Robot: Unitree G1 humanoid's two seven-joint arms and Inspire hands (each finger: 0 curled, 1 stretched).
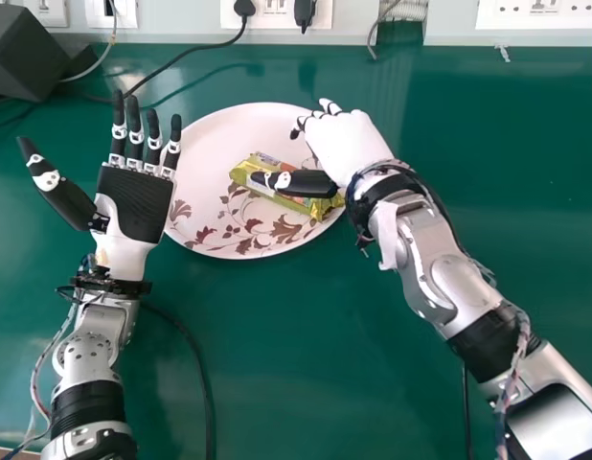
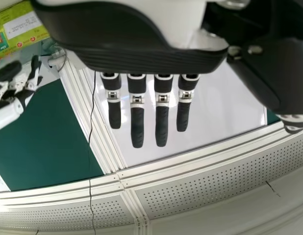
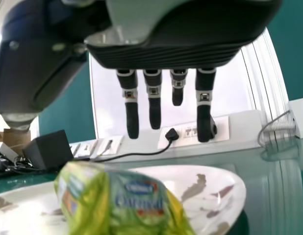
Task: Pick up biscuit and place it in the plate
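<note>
One biscuit packet (image 1: pixel 306 205) lies on one plate (image 1: pixel 215 139), on the green counter (image 1: pixel 306 374). Two hands: the left hand (image 1: pixel 135 203) spread wide by the plate's left rim, the right hand (image 1: pixel 344 144) also wide, thumb over the packet. The right wrist view adds one cardboard box (image 3: pixel 16 139).

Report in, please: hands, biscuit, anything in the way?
Left hand open, beside the plate. Right hand open, above it. Biscuit packet on plate, right thumb over it.

It looks like a lab (sockets (image 1: pixel 540 19), cables (image 1: pixel 209 412), green tabletop (image 1: pixel 306 364)).
</note>
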